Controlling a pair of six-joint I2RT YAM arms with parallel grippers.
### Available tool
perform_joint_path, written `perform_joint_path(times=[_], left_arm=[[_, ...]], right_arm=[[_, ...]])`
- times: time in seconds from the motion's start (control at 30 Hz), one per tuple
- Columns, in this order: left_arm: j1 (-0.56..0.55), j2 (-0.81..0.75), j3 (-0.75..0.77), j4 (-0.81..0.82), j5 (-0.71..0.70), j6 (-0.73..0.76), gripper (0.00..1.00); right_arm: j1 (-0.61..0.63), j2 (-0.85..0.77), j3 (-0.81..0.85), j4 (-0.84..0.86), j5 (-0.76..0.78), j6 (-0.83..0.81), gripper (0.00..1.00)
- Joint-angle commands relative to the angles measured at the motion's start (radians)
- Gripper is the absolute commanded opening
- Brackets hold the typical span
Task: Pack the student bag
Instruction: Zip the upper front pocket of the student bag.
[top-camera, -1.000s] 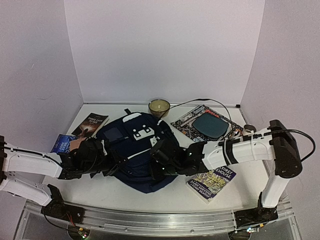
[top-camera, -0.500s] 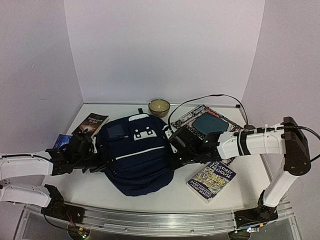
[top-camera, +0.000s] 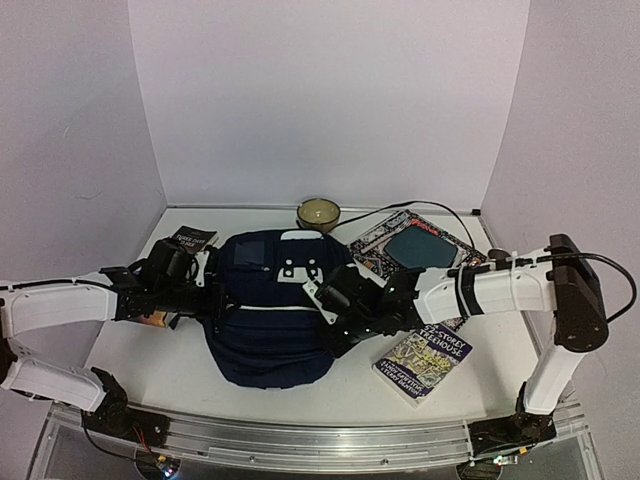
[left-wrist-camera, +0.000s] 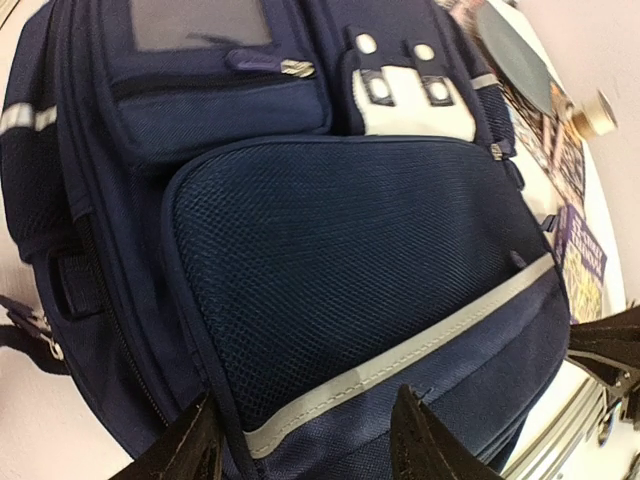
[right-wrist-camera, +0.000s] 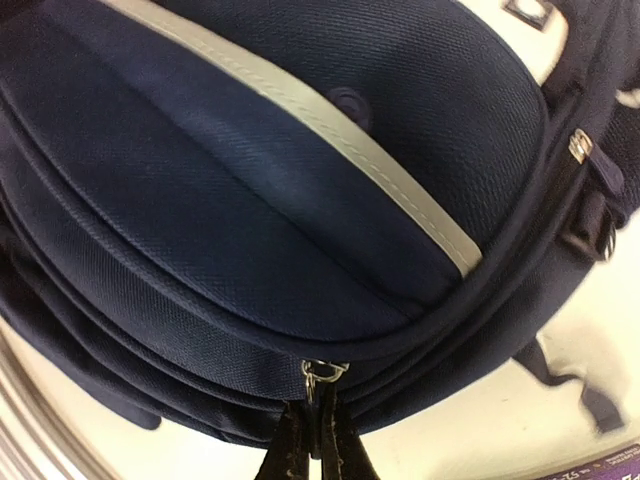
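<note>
The student bag (top-camera: 268, 305) lies flat in the middle of the bench (top-camera: 140, 365), front face up, between my two arms. My left gripper (left-wrist-camera: 310, 448) stands open at the bag's left side, its two dark fingers spread apart over the navy fabric. My left wrist view brings out textures the overhead camera flattens. There is a rounded pocket of fine mesh (left-wrist-camera: 340, 250), a pale smooth stripe (left-wrist-camera: 420, 345) slanting across it, and a white patch (left-wrist-camera: 405, 95) with two slots.

My right gripper (right-wrist-camera: 315, 440) is closed tight, its tips meeting just under a small metal zip ring (right-wrist-camera: 322, 371) on the bag's curved edge. I cannot tell whether a pull is pinched between them. That view shows coarse woven cloth and stacked seams.

The overhead view shows what lies around the bag:
- a round bowl (top-camera: 318, 213) behind it
- a glossy paperback (top-camera: 425, 358) to its right
- a dark book (top-camera: 190, 240) to its left
</note>
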Motion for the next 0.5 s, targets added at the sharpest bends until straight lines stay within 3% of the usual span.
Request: perform_joint_path(times=[0.0, 0.13, 0.23, 0.37, 0.47], left_arm=[[-0.095, -0.047, 0.078, 0.029, 0.006, 0.173, 0.6], [-0.212, -0.017, 0.123, 0.015, -0.091, 0.263, 0.62], [-0.227, -0.032, 0.155, -0.034, -0.196, 0.324, 0.64], [-0.226, -0.085, 0.2, -0.156, -0.449, 0.332, 0.75], [-0.226, -0.106, 0.216, -0.188, -0.473, 0.331, 0.79]], right_arm=[[0.012, -0.031, 0.05, -0.026, -0.057, -0.03, 0.0], [0.011, -0.045, 0.058, -0.027, -0.065, -0.039, 0.0], [0.011, -0.051, 0.058, -0.029, -0.06, -0.037, 0.0], [0.011, -0.062, 0.049, -0.03, -0.057, -0.028, 0.0], [0.011, -0.067, 0.05, -0.031, -0.054, -0.028, 0.0]])
